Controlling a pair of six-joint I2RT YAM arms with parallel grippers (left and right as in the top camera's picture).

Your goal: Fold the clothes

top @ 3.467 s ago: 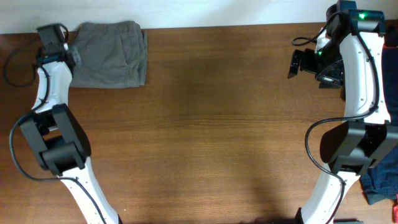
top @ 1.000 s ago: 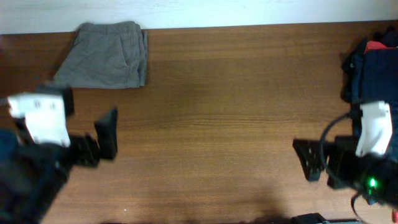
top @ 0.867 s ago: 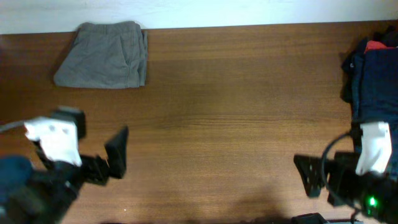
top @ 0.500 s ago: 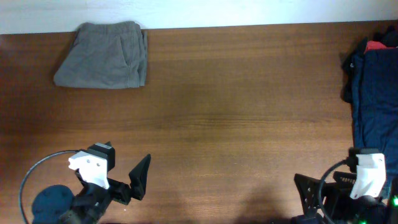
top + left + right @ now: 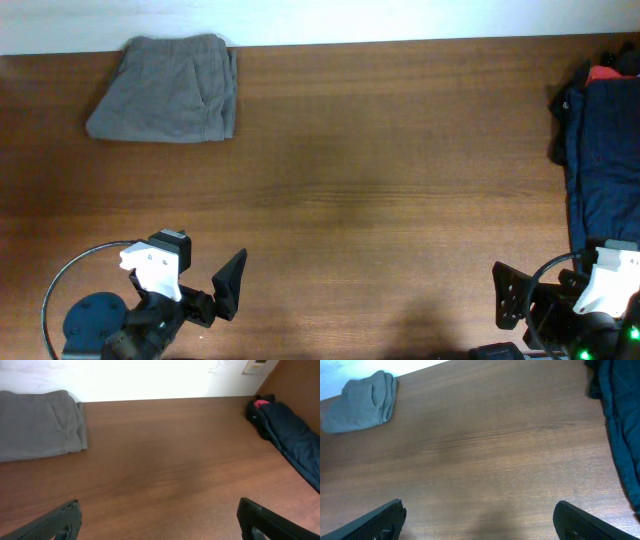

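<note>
The clothes, a pair of grey-olive shorts (image 5: pixel 168 88), lie folded in a compact rectangle at the table's far left corner. They also show in the left wrist view (image 5: pixel 37 422) and the right wrist view (image 5: pixel 362 402). My left gripper (image 5: pixel 159 520) hangs over the near left edge, far from the shorts, open with only bare wood between its fingers (image 5: pixel 62 521). From overhead, one dark finger (image 5: pixel 231 283) of it shows. My right gripper (image 5: pixel 480 520) is at the near right edge, open and holding nothing, one finger (image 5: pixel 508 295) visible from above.
A pile of dark navy garments (image 5: pixel 605 150) with a bit of red cloth (image 5: pixel 600 72) lies along the right edge. A white wall runs behind the table's far edge. A blue round arm base (image 5: pixel 88 318) sits at the near left.
Both arms have drawn back from the table's far side to its near edge. The shorts stay where they lay. The left gripper has opened, and the right has stayed open.
</note>
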